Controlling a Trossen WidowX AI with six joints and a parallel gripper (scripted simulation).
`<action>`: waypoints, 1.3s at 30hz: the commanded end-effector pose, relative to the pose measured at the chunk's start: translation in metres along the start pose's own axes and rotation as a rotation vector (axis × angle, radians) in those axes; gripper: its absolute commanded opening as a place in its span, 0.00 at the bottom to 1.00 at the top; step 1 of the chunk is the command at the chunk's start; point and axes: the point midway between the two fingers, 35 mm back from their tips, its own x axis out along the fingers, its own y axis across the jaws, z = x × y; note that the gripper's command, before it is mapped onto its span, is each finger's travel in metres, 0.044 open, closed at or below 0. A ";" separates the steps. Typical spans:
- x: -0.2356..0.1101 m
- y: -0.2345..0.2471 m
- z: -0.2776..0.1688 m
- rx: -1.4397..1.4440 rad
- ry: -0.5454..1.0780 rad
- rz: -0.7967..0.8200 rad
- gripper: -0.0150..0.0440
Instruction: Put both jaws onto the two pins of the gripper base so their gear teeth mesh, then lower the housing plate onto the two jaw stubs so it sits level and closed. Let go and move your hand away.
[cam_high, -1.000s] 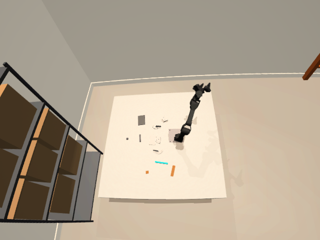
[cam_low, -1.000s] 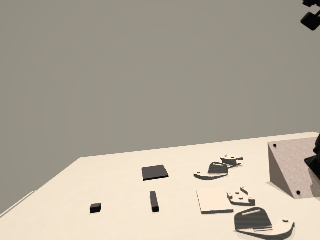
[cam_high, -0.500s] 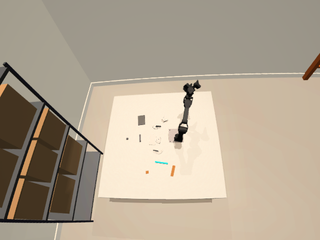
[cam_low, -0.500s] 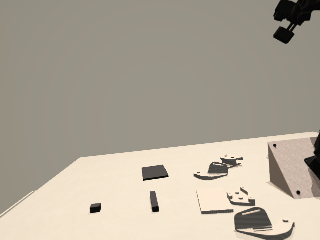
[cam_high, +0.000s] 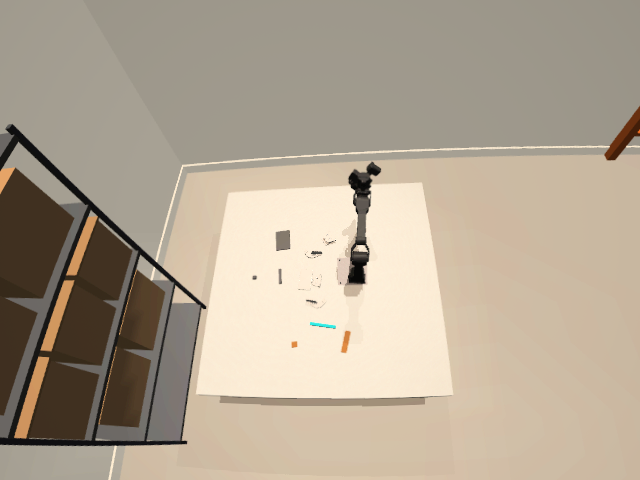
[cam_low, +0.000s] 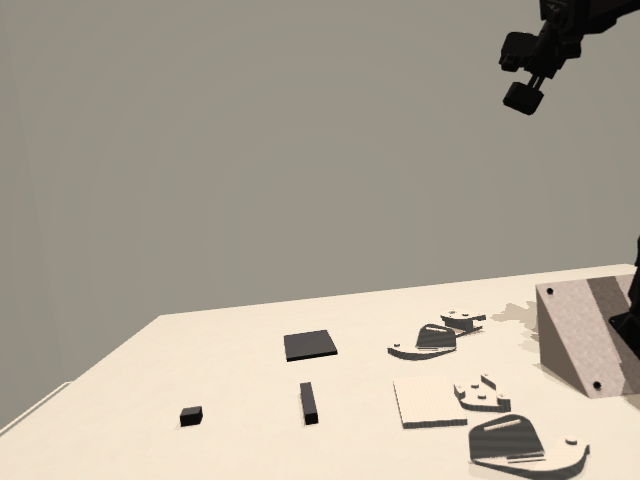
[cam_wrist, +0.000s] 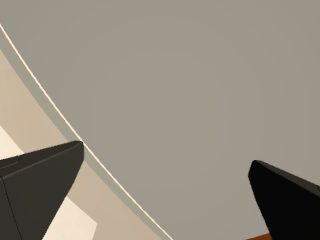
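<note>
A jaw with a curved pale arm lies toward the back of the parts. The other jaw lies nearer the exterior camera. Between them is a small pale part with two short pins, seemingly the gripper base. Another pale part, seemingly the housing plate, lies behind the far jaw. All are apart from one another; gear teeth are too small to tell. My gripper is open and empty, high up beyond the table's back edge.
A pale square block lies beside the base. Left of it are a dark bar, a small dark block and a dark plate. A cyan bar and two orange pieces lie in front.
</note>
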 end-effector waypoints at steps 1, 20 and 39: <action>0.001 0.027 0.013 -0.028 -0.015 0.073 1.00; -0.015 0.157 0.060 -0.192 -0.059 0.424 1.00; -0.062 0.282 0.075 -0.349 -0.037 0.779 1.00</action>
